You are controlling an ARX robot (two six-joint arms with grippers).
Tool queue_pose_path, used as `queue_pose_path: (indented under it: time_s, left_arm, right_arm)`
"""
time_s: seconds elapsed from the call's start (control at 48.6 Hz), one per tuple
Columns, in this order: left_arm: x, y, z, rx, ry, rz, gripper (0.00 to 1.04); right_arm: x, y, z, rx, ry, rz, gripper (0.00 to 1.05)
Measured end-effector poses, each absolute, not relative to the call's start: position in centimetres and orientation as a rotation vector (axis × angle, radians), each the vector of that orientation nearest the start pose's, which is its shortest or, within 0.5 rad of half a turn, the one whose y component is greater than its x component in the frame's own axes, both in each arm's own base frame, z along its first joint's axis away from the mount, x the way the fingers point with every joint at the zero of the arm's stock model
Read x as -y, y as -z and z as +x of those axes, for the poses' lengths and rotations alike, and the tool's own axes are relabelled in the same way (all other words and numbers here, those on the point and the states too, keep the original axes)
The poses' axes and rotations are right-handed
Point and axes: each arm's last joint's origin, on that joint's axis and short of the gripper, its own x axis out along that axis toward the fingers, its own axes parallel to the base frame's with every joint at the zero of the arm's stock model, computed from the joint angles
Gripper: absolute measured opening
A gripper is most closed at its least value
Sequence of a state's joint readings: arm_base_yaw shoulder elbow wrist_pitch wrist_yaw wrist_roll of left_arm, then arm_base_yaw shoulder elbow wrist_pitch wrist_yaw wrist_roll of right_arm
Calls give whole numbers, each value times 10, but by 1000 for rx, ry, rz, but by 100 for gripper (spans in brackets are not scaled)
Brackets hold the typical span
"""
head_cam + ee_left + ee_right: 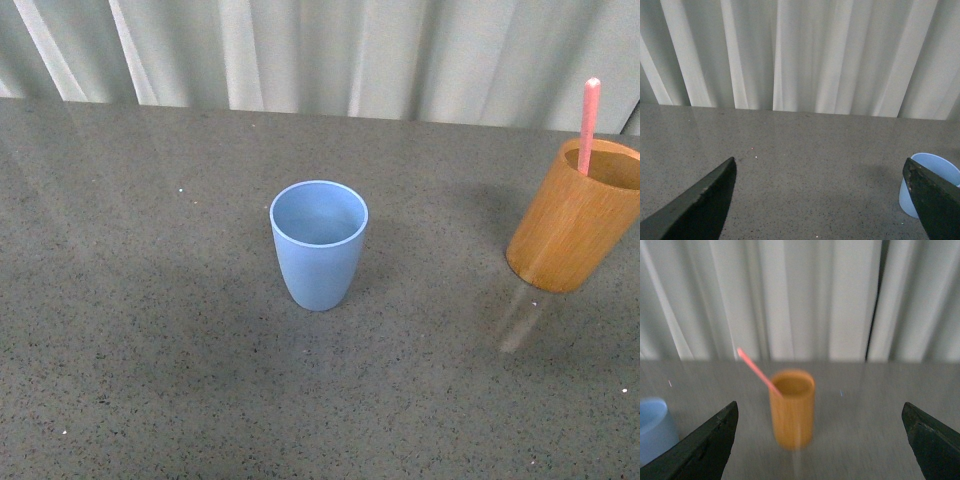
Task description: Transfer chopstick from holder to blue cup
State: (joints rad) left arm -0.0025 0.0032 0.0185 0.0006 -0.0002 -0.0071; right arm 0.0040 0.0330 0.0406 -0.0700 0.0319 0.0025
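The light blue cup (pixel 318 243) stands upright and empty at the table's middle. The orange-brown wooden holder (pixel 574 216) stands at the right edge of the front view, with the pink chopstick (pixel 589 112) standing in it and sticking out above its rim. Neither arm shows in the front view. My left gripper (pixel 820 172) is open and empty above bare table, with the cup (pixel 927 182) beside one finger. My right gripper (pixel 820 415) is open and empty, facing the holder (pixel 792 408) and the leaning chopstick (pixel 759 372) from some distance; that view is blurred.
The grey speckled table (pixel 150 300) ends at a white curtain (pixel 330 55) at the back. The blue cup's edge shows in the right wrist view (pixel 655 427).
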Motion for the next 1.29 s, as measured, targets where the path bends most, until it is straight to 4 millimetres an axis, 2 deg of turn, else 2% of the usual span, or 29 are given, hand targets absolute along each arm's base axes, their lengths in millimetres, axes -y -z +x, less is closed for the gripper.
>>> queue_pose_path:
  time_s: [0.021,0.082,0.185,0.411,0.719,0.966,1.069,1.295]
  left_arm:
    - [0,-170,97,15,2,-6,100]
    - [0,-170,97,16,2,-5,97]
    - [0,-170,97,16,2,-5,98]
    - [0,-170,97,16,2,-5,98]
    - [0,-170,97,16,2,-5,98]
    - [0,-170,97,16,2,-5,98]
    - [0,-170,97,16,2,-5,98]
    - [0,-170,97,16,2,-5,98]
  right_arm:
    - [1,-168,98,-165,40,-3,95]
    - [3,-164,103,-319,31,-27,95]
    - [7,-161,113,-375,-6,-73,95]
    - [12,-165,143,-362,-130,-232,95]
    - [14,-151,197,-367,-226,-454,95]
    - [13,-149,240,-349,-262,-515,95]
    - [9,-148,255,-336,-281,-522,95]
    - [-13,-154,286,-252,-365,-530,95]
